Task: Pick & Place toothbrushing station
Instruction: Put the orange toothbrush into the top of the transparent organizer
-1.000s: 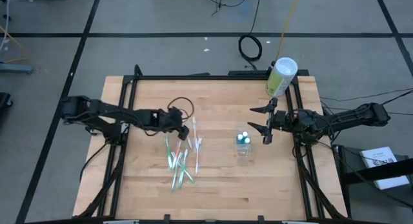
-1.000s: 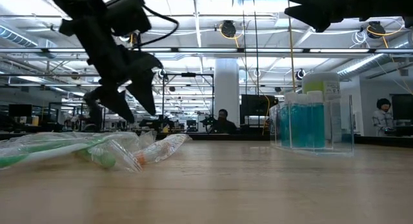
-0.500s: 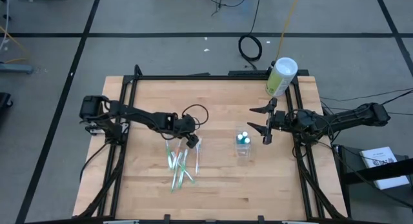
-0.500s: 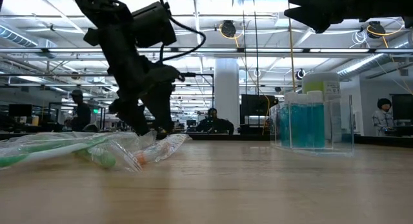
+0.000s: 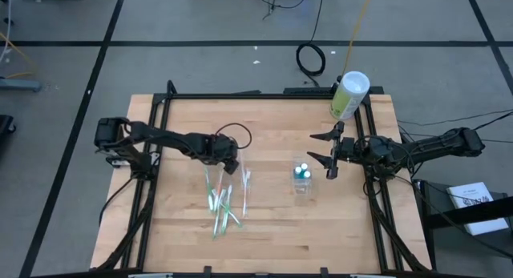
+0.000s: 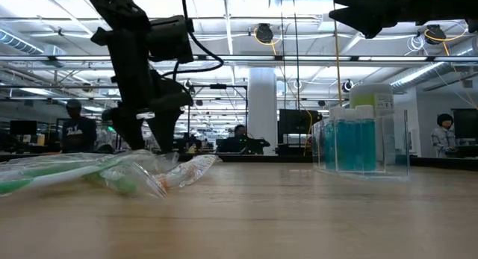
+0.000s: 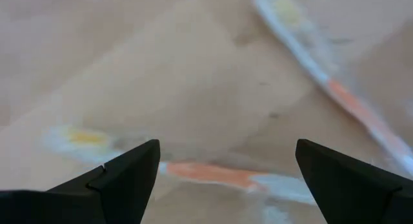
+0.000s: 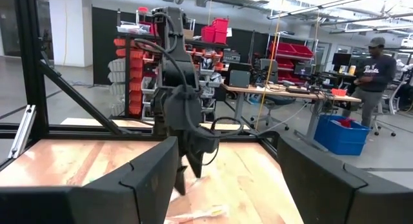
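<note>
Wooden table (image 5: 272, 230), left gripper (image 5: 230, 165) over toothbrushes (image 5: 224, 199)

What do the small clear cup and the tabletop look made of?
The small clear cup looks like transparent glossy plastic: its teal contents show through its walls. The light-brown tabletop looks like bare matte wood, with plank seams and grain.

Blurred, cropped, or too small to read

The left wrist view is smeared — toothbrushes (image 7: 213, 175) show only as orange-and-white streaks (no bristles or lettering legible). In the low view the right gripper (image 6: 373, 16) is cut off by the upper edge, and the wrapped bundle (image 6: 45, 173) runs off the side.
</note>
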Tool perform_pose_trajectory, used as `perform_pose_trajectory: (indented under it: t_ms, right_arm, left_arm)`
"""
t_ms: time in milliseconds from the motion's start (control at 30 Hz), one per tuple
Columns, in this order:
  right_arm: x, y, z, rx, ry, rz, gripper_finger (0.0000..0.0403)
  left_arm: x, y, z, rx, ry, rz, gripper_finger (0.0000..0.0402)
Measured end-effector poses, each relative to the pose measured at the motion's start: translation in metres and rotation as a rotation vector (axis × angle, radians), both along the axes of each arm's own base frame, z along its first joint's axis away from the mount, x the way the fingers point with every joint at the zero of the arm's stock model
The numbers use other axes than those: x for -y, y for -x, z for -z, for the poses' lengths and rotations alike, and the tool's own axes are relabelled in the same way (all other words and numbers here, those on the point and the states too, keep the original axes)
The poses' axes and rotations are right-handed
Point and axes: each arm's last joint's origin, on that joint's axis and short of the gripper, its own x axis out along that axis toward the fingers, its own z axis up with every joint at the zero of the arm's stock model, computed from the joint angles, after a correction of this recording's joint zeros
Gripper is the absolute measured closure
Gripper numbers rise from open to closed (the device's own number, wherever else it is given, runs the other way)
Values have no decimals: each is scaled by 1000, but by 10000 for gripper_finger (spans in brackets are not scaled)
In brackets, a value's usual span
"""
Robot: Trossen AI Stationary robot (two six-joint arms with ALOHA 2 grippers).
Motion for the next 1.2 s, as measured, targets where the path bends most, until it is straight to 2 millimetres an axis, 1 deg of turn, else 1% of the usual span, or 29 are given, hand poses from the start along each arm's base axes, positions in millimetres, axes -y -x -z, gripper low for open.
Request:
perform_pose_trajectory:
  t_ms: [200, 267, 367, 467, 600, 800, 933, 1033, 1100, 1200]
  right_arm:
    - [0, 0, 0, 2, -7, -1, 147]
    - [0, 0, 0, 1, -7, -1, 147]
    - [0, 0, 0, -1, -10, -1, 148]
    - [0, 0, 1, -5, -12, -2, 148]
    - [0, 0, 1, -5, -12, -2, 149]
    - [0, 0, 1, -6, -12, -2, 149]
    - [0, 0, 1, -8, -12, -2, 149]
    - [0, 0, 1, -9, -12, -2, 149]
    - [0, 0, 1, -13, -11, -2, 149]
    - [0, 0, 1, -11, -10, -1, 149]
  left_arm:
    - [-2, 13, -12, -23, -11, -83, 37]
    - [-1, 16, -13, -42, -32, -132, 37]
    - [0, 20, -8, -77, -21, -197, 37]
    - [1, 21, 1, -98, -2, -231, 37]
    - [-4, 17, 8, -93, -17, -257, 37]
    - [-24, 2, 11, 23, -32, -169, 37]
    - [-35, -4, 12, 74, -26, -102, 37]
    - [-39, -6, 13, 90, -14, -63, 37]
    - [-40, -12, 13, 136, -3, -4, 37]
    - [-42, -21, 8, 221, -42, 139, 37]
